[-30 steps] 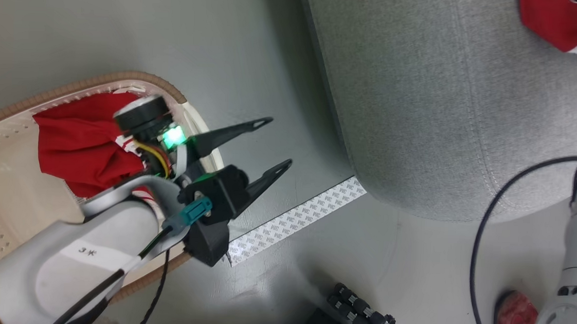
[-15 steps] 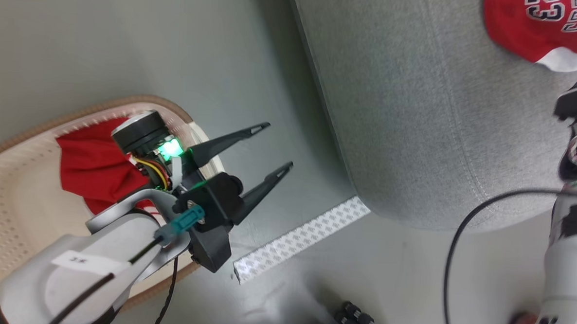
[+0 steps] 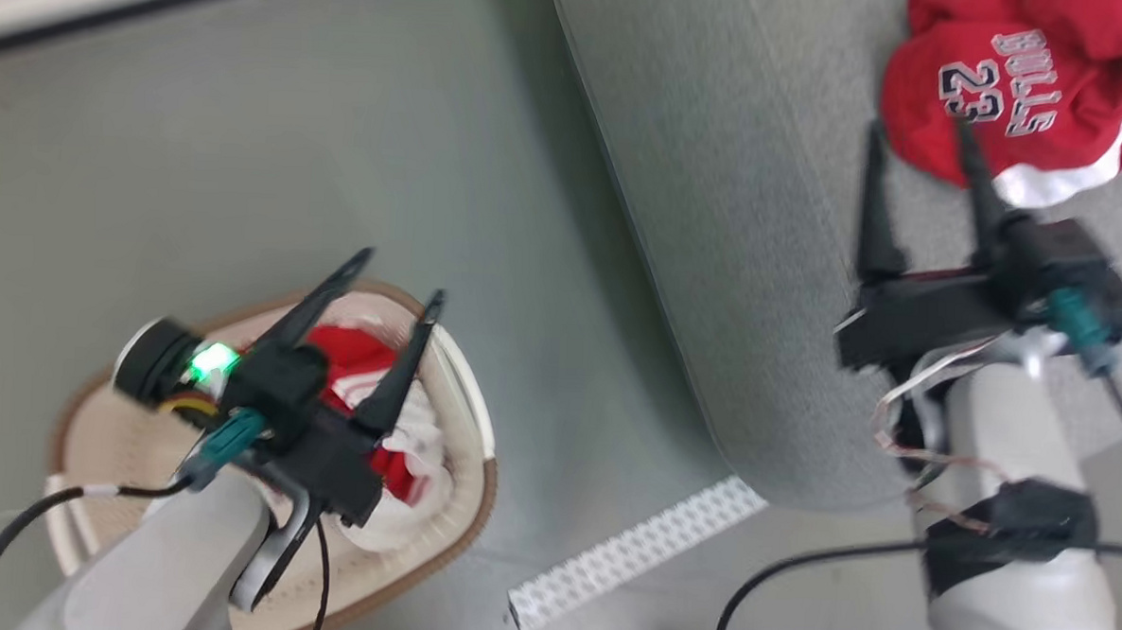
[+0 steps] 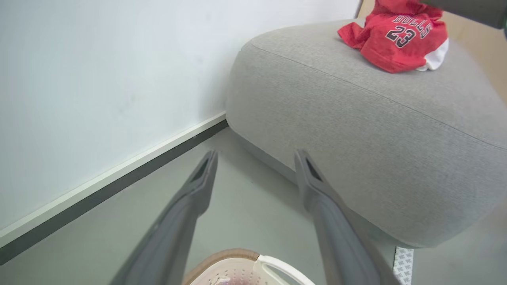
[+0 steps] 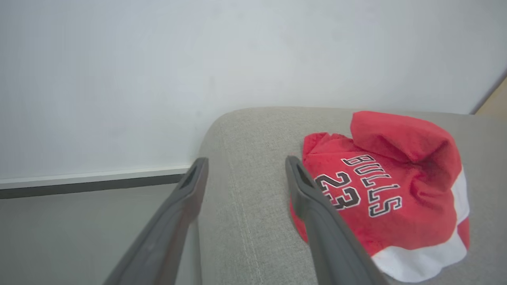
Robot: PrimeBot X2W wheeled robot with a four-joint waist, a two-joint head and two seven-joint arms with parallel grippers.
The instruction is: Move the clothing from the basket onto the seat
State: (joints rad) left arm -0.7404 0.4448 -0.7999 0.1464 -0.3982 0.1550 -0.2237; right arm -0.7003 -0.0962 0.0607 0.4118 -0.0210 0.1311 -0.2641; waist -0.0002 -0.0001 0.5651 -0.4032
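The jersey lettered "BULLS 23" lay crumpled on the far right part of the grey seat. More of the clothing, a red and white bundle, sat in the cream basket on the floor, left of the seat. The left gripper hovered over the basket with its jaws spread wide and nothing between them, its fingers pointing away from the cloth toward the far floor and the seat. The right gripper hung over the near side of the seat, also released and empty, its tips reaching the jersey's near edge. Whether a finger touched the cloth could not be told. The bundle looked light, soft and limp. It would likely sag and trail once lifted, and a loose tail might catch on the basket's brown rim. Thin sports fabric could also slide out of a shallow pinch. A raised, bunched fold of the red cloth, or the thicker striped trim, seemed the surest place to take hold, gripped deep rather than at a single flat layer. The left arm and its gripper covered much of the bundle, so one piece could not be told from several. The head view was smeared with blur, and its bottom edge cut off the basket's near side. The left wrist view caught just a strip of rim and one handle.
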